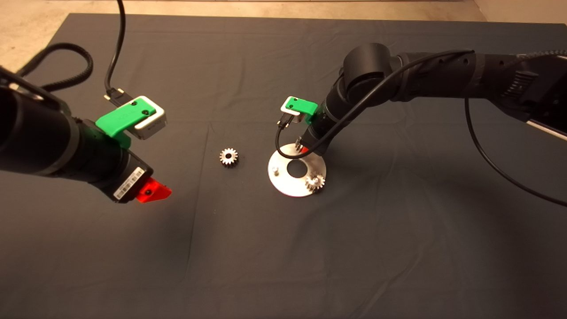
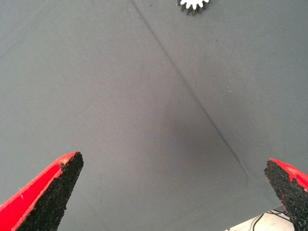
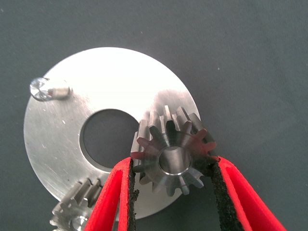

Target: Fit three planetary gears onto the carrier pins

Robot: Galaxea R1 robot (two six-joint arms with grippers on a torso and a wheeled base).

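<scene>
Right wrist view: right gripper [image 3: 174,180] clamped on a gear [image 3: 172,155], bore upright, over the disc [image 3: 106,91] rim. One gear seated lower left, bare pin [image 3: 53,89] upper left. Left gripper [image 2: 168,192] spread, idle; third gear [image 1: 229,157] left of disc.

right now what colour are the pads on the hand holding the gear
Black, on red fingers gripping the gear; clearest in the right wrist view.
</scene>
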